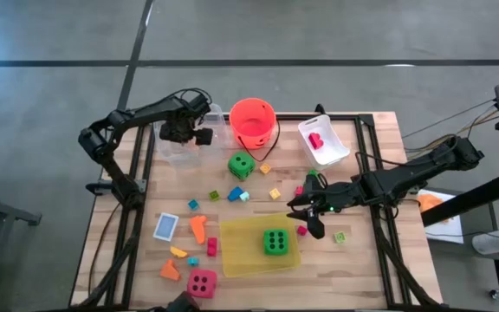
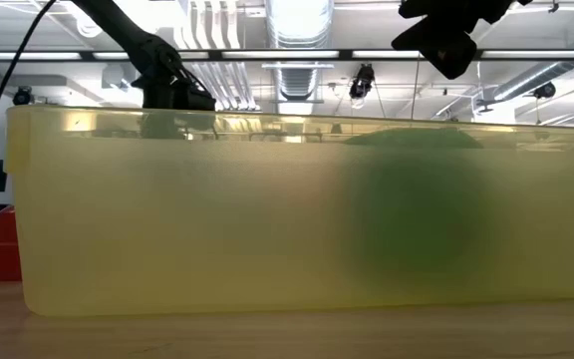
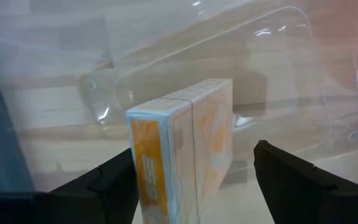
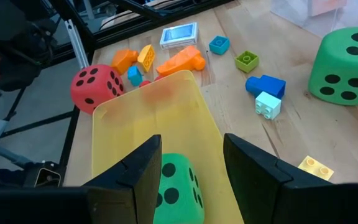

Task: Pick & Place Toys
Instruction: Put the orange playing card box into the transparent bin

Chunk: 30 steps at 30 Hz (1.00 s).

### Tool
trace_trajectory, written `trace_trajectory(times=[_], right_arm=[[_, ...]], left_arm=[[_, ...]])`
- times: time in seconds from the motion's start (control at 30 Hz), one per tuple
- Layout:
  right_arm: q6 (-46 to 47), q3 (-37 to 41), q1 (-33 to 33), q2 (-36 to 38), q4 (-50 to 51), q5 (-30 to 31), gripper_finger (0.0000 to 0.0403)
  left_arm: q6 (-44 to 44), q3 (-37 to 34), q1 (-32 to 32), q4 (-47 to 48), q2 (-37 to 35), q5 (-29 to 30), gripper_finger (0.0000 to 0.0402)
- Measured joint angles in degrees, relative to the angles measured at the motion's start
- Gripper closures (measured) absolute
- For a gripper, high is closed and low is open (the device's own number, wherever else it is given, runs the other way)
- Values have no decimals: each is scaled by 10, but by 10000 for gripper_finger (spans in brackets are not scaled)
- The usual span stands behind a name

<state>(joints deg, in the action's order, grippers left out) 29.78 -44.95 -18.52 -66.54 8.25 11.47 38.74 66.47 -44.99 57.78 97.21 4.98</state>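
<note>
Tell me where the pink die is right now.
In the high view the pink die sits at the table's near edge on the left arm's side, just off the yellow tray's corner, beside orange pieces.

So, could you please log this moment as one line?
left gripper: open, around card box in clear bin | right gripper: empty, beside yellow tray

Table: pale wood planks, matt. Yellow tray: translucent plastic, smooth. Clear tub: glossy transparent plastic. Card box: printed paper. Green die: matt foam. Bricks: glossy plastic.
</note>
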Motion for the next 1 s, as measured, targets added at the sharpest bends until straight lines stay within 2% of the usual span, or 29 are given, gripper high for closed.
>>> trace_trajectory(times=[1.0], right_arm=[[0, 0, 0, 0, 0, -1, 236]], left_arm=[[-28, 17, 0, 11, -10, 22, 115]])
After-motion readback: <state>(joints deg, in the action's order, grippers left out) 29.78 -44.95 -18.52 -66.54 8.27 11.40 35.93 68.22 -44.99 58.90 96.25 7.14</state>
